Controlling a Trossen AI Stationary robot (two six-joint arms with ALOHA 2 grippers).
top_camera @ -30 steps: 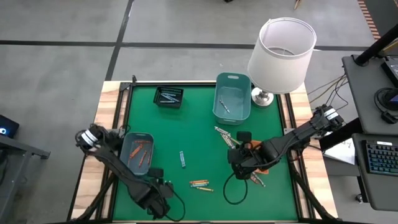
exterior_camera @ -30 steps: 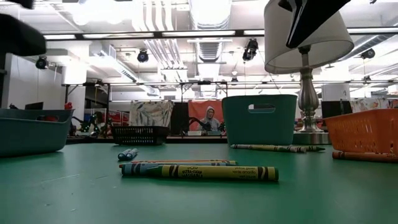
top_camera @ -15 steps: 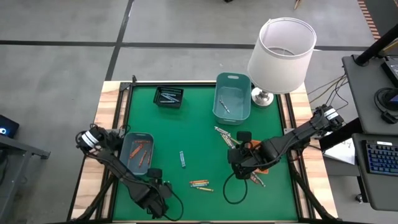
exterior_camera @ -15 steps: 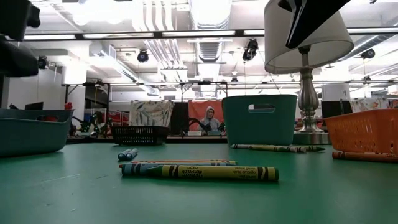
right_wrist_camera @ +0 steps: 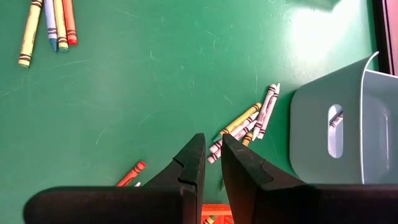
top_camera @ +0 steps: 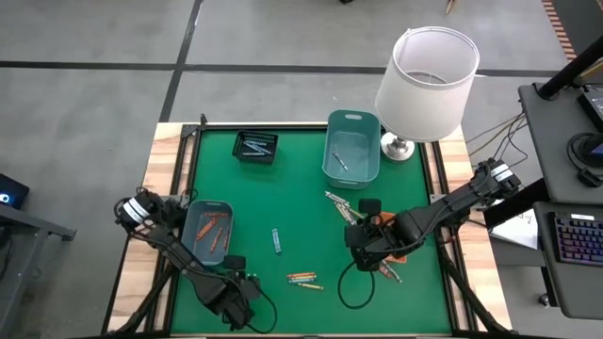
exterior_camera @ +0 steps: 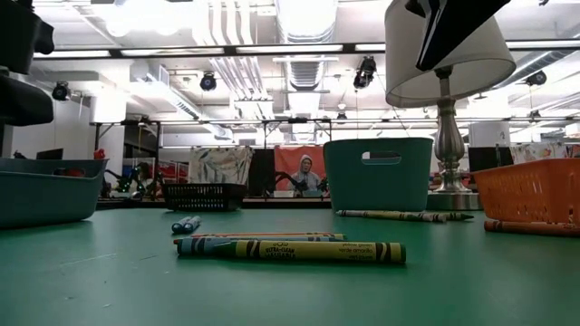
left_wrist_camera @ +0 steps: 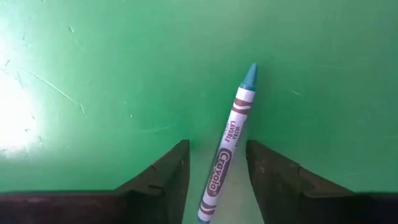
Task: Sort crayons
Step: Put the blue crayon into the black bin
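With a blue crayon [left_wrist_camera: 226, 158] between its fingers [left_wrist_camera: 163, 180], the left hand [top_camera: 237, 299] sits at the near edge of the desk [top_camera: 283, 188], toward the left corner. The fingers are only partly closed; the crayon runs slanted through the gap and I can't tell for sure whether it's lifted or just lying there under the hand. My guess is this is the pick-up step for that blue one.

A bit further in, a small bunch of crayons [top_camera: 302, 279] (yellow, blue, orange) lies near the middle of the near edge, and another blue crayon [top_camera: 276, 240] sits alone closer to the centre. The grey tray [top_camera: 208, 232] by the left edge already has orange and red ones in it.

The right hand [top_camera: 359, 252] hangs over the right side, fingers almost together with nothing between them, next to an orange basket [exterior_camera: 535, 190] and a scatter of grey-white and yellowish crayons [right_wrist_camera: 249, 121].

Along the far edge there's a black tray [top_camera: 255, 147], a teal bin [top_camera: 352, 147] and a lamp [top_camera: 426, 75].

Next move probably calls for a firm pinch, a clean lift, then carrying it to whichever container takes blues, which isn't obvious from here.
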